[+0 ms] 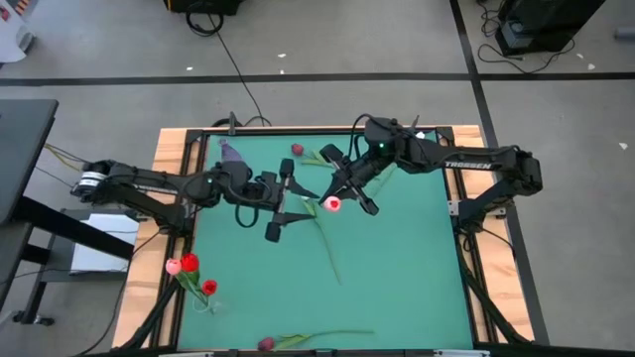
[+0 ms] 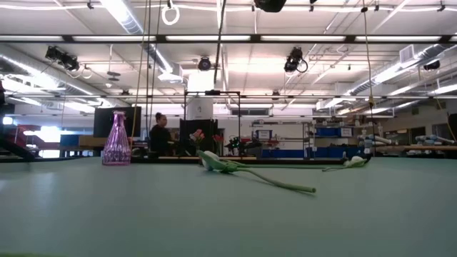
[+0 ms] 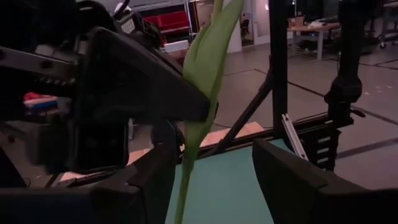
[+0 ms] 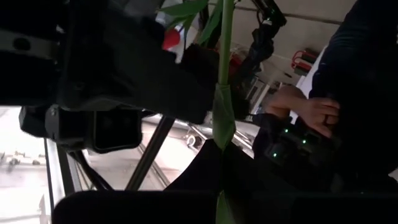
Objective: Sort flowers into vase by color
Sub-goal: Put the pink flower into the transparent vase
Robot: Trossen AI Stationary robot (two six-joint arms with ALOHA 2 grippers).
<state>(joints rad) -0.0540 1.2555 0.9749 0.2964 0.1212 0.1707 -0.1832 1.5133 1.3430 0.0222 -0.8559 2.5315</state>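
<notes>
My right gripper (image 1: 339, 194) is shut on a tulip with a pink-red head (image 1: 333, 204), held above the middle of the green table. Its green stem and leaf (image 3: 198, 93) stand upright. My left gripper (image 1: 309, 206) is open and level, facing the right one. The stem (image 3: 184, 180) stands between its fingers, close to one finger (image 3: 152, 180). In the low view neither gripper shows. A purple vase (image 1: 230, 154) stands at the far left, and a clear vase (image 1: 203, 297) with red and pink tulips (image 1: 187, 265) at the near left. My right gripper pinches the tulip's stem (image 4: 222, 186) between its two fingers, which come level from the table's right and lie across it. The tulip is lifted clear and stands about upright. My left gripper: I cannot tell whether a finger touches the stem.
One tulip (image 1: 328, 253) lies on the mat below the grippers, seen as a long stem (image 2: 271, 180) in the low view. A dark red one (image 1: 297, 150) lies at the far edge, another (image 1: 266, 344) at the near edge. A person's hand (image 4: 305, 109) shows beyond the table.
</notes>
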